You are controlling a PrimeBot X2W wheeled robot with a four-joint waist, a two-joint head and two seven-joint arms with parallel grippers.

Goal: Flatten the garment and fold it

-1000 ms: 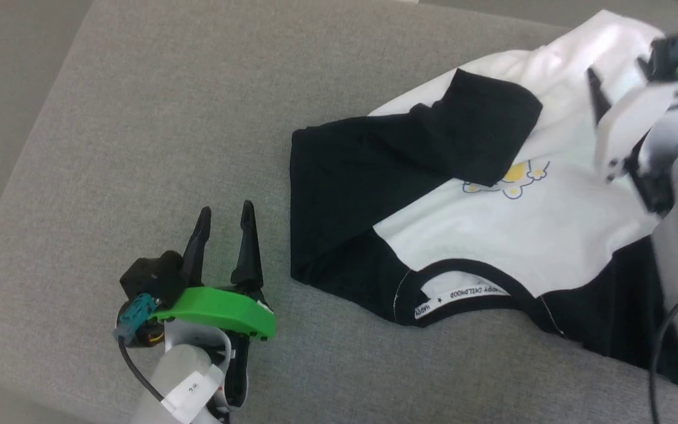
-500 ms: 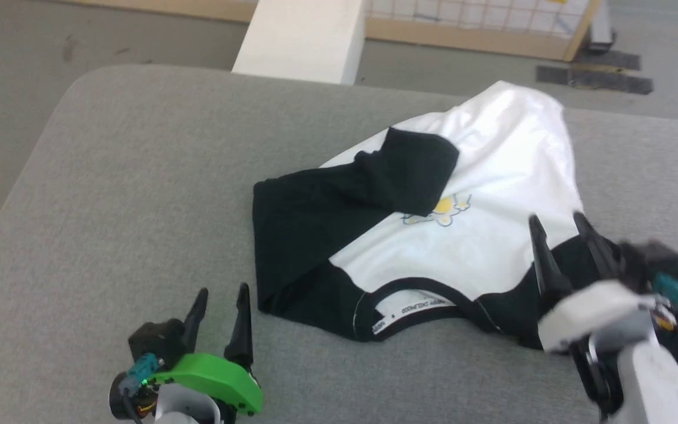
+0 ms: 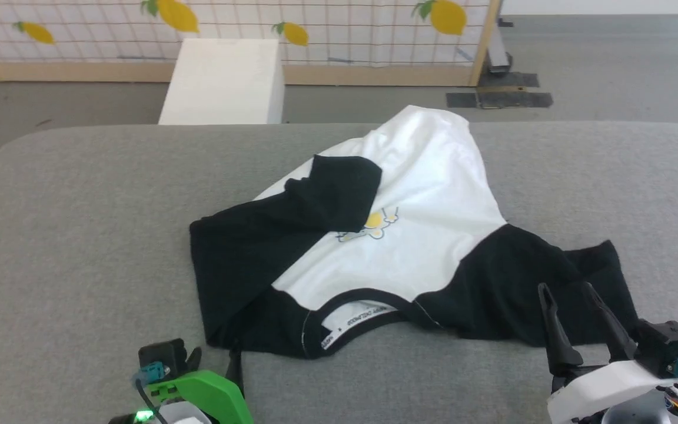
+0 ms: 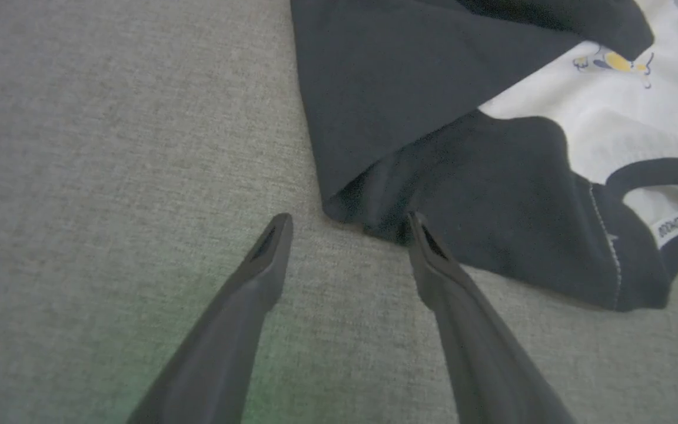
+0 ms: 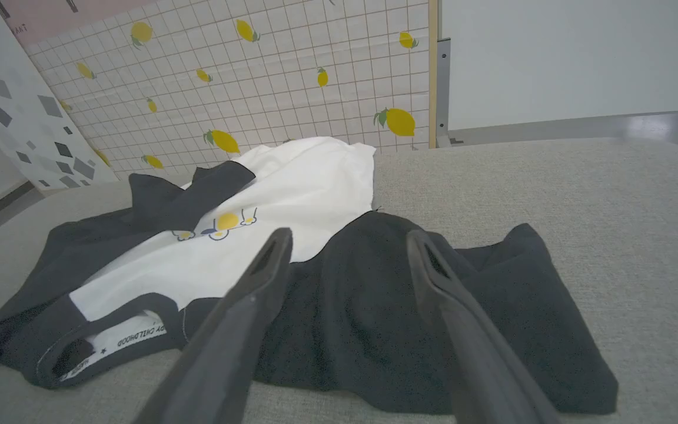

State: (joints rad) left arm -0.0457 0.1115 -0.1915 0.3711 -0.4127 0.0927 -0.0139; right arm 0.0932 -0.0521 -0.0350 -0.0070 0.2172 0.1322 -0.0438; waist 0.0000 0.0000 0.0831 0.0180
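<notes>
The garment [image 3: 427, 194] lies spread on the grey cushion [image 3: 80, 206], collar toward me and white body pointing away. Its left black sleeve is folded over the chest, partly covering the small yellow print [image 3: 372, 221]. The right black sleeve [image 3: 527, 288] lies out to the right. My left gripper [image 3: 215, 360] is open at the near left corner of the garment [image 4: 433, 118], and in the left wrist view the left gripper [image 4: 348, 219] has one fingertip at the sleeve fold. My right gripper [image 3: 565, 288] is open with its tips over the right sleeve's near edge. The right wrist view shows the right gripper [image 5: 349, 235] empty above the garment [image 5: 292, 194].
A white box [image 3: 224, 79] stands on the floor beyond the cushion's far edge. Behind it runs a lemon-patterned grid screen [image 3: 339, 29] with a wooden frame. Bare grey cushion lies left, right and in front of the garment.
The head camera has tilted up, bringing the box and screen into view. My right gripper has come back from over the white body to the near right sleeve. Both grippers stay open.
</notes>
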